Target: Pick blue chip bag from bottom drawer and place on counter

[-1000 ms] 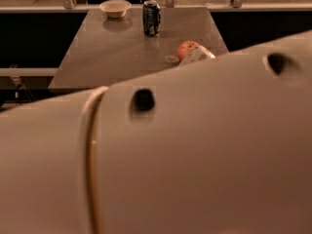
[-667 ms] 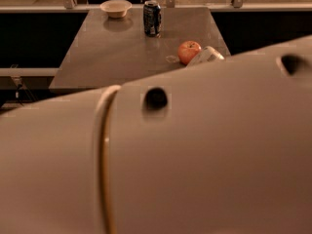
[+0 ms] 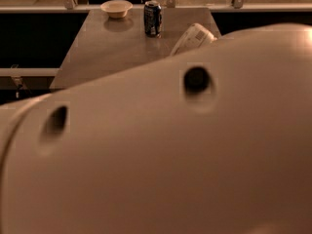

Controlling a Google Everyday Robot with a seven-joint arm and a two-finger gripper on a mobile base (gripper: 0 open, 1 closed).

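My own pale arm casing (image 3: 170, 155) fills most of the camera view, close to the lens. Above it shows the grey counter (image 3: 107, 48), the flat top of the cabinet. The blue chip bag is hidden or out of view. The bottom drawer is out of view behind my arm. My gripper is not in view; the arm casing covers the lower and right part of the scene.
On the counter stand a small pale bowl (image 3: 116, 8) at the back left and a dark blue soda can (image 3: 152, 18) near the back middle. A white rounded object (image 3: 194, 37) pokes out just above my arm. A rail and dark gaps flank the counter.
My arm casing has shifted to the left and covers more of the view. The reddish apple seen near the white object earlier is now hidden behind it.
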